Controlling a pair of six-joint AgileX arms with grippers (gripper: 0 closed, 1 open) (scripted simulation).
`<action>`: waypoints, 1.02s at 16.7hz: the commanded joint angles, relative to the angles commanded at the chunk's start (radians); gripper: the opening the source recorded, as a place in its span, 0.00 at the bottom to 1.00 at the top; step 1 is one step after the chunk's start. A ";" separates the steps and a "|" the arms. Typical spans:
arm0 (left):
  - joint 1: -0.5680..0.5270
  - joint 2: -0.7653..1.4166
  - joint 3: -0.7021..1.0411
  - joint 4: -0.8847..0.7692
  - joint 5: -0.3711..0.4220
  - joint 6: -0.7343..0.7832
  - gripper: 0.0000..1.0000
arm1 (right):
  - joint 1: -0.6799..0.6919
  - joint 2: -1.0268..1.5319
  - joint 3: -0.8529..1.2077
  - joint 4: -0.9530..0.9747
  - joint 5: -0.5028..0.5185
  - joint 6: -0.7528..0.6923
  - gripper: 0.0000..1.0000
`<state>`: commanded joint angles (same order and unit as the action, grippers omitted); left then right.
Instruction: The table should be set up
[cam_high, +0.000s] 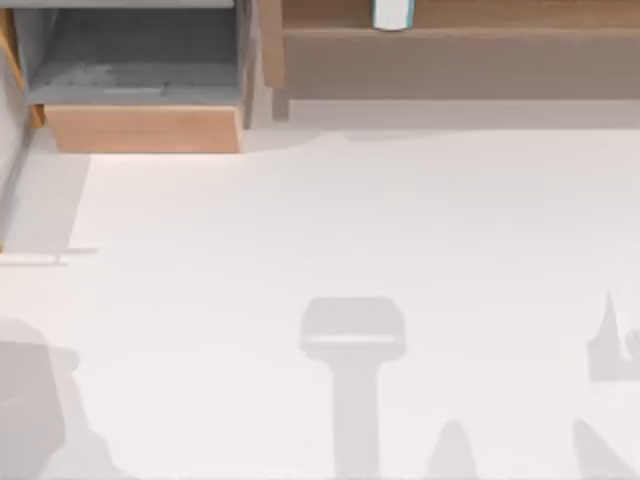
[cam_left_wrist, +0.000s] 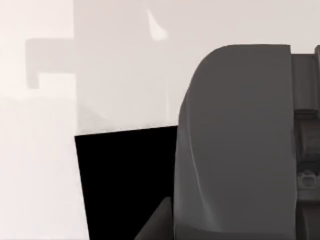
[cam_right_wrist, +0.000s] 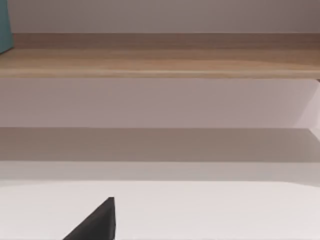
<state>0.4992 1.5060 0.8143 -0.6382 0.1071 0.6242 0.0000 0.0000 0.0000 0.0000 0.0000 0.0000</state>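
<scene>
Tabletop (cam_high: 350, 230) wide, white, spans top view, carries arm shadows along near edge. Wooden box (cam_high: 140, 100) with grey inside at far left corner, cut off by frame. Wooden shelf (cam_high: 450, 40) along far edge; small white-teal object (cam_high: 392, 14) on it, cut off, hard to identify. Left tool (cam_left_wrist: 240, 150): dark housing close up, finger spread cannot tell. Right tool (cam_right_wrist: 97, 222): dark tip showing above tabletop, facing shelf, spread cannot tell

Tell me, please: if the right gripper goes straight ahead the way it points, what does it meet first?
Probably the wooden shelf unit at the table's far edge; bare tabletop lies before it, though depth is unclear.
</scene>
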 joint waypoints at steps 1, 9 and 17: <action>0.007 0.001 0.003 -0.003 -0.006 -0.006 0.00 | 0.000 0.000 0.000 0.000 0.000 0.000 1.00; 0.064 0.057 -0.030 -0.055 -0.051 -0.062 0.00 | 0.000 0.000 0.000 0.000 0.000 0.000 1.00; 0.065 0.062 -0.035 -0.057 -0.052 -0.063 0.23 | 0.000 0.000 0.000 0.000 0.000 0.000 1.00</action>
<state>0.5646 1.5679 0.7793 -0.6950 0.0546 0.5611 0.0000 0.0000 0.0000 0.0000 0.0000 0.0000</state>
